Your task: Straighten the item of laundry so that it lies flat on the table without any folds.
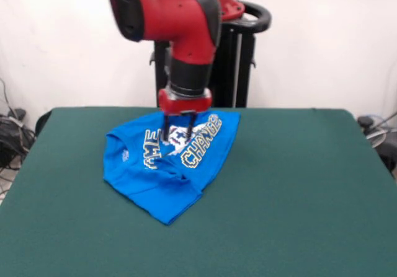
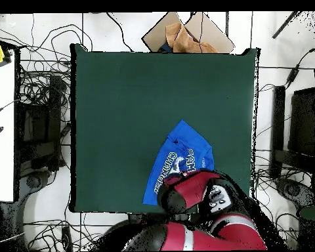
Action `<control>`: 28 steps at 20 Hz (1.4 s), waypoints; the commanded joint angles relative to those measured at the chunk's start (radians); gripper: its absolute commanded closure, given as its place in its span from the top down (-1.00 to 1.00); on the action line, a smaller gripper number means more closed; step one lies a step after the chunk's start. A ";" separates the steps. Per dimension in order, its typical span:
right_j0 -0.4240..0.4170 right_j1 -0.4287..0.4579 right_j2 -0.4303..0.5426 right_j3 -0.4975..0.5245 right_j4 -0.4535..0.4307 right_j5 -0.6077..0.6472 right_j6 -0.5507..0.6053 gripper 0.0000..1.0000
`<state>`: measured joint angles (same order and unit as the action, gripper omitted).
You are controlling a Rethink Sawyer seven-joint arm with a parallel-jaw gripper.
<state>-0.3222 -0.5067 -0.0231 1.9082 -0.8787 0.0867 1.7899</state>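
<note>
front view frames the blue t-shirt [image 1: 167, 165] lying crumpled on the green table [image 1: 298, 196], toward the far side and left of centre. the shirt is not flat: its lower part is doubled over into a blunt point toward the camera, a ridge of cloth runs beside the yellow-edged lettering, and the print is partly swallowed by a fold, so only pieces of the words can be read. the end effector [image 1: 178, 130] is held above the middle of the print, its two dark fingers [image 1: 166, 128] set a little apart with their tips above the cloth. no fabric is pinched between them; the tips are small and dark against the print. the placement over the bunched centre is judged to suit a pinch on the raised fold, from which the doubled part could be drawn outward.

overhead view shows the shirt near the table edge closest to the robot's base, partly covered by the red arm [image 2: 193, 190], so the spot under the fingers is hidden there. plenty of bare felt is left on the other sides, which is judged to give room for spreading. the task is judged to be far from done, as several folds remain.
</note>
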 commanded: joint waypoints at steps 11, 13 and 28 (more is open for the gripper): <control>0.247 0.196 0.003 -0.003 0.259 -0.214 0.229 1.00; 0.290 0.240 -0.038 -0.031 0.286 -0.249 0.233 1.00; 0.262 0.264 -0.012 -0.036 0.318 -0.271 0.174 1.00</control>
<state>-0.0802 -0.3970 -0.1224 1.9471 -0.6525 -0.2079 1.7899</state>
